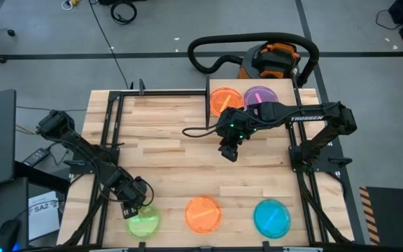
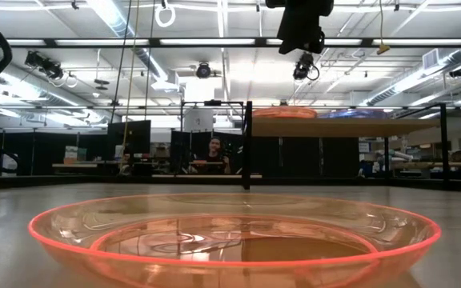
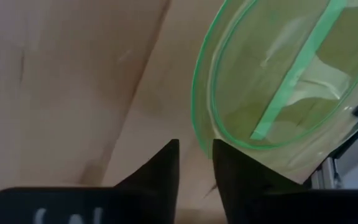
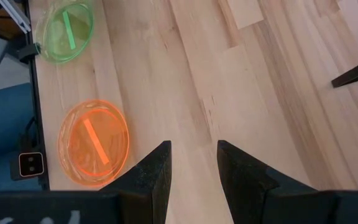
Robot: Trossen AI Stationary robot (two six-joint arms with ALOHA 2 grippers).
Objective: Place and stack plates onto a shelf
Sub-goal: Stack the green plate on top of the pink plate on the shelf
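Observation:
Three plates lie along the table's near edge: a green plate [image 1: 144, 224], an orange plate [image 1: 203, 214] and a blue plate [image 1: 271, 217]. At the far right stands the shelf [image 1: 285, 94], with an orange plate [image 1: 226, 100] and a purple plate [image 1: 259, 95] side by side on its board. My left gripper [image 1: 133, 208] is low over the table at the green plate's far left rim [image 3: 199, 118], open by a narrow gap with bare wood between its fingertips. My right gripper [image 1: 229, 150] hangs open high over the table's middle, holding nothing. My left gripper comes down steeply from above beside the green plate. One fingertip [image 3: 219, 149] overlaps the plate's rim [image 3: 207, 134] in the left wrist view. Whether it touches the rim I cannot tell. The plate lies flat on the table.
Black frame rails [image 1: 110, 133] run along the table's left and right sides. An orange and black vacuum with a hose [image 1: 275, 59] stands behind the far edge. Bare wood lies between the shelf and the near row of plates.

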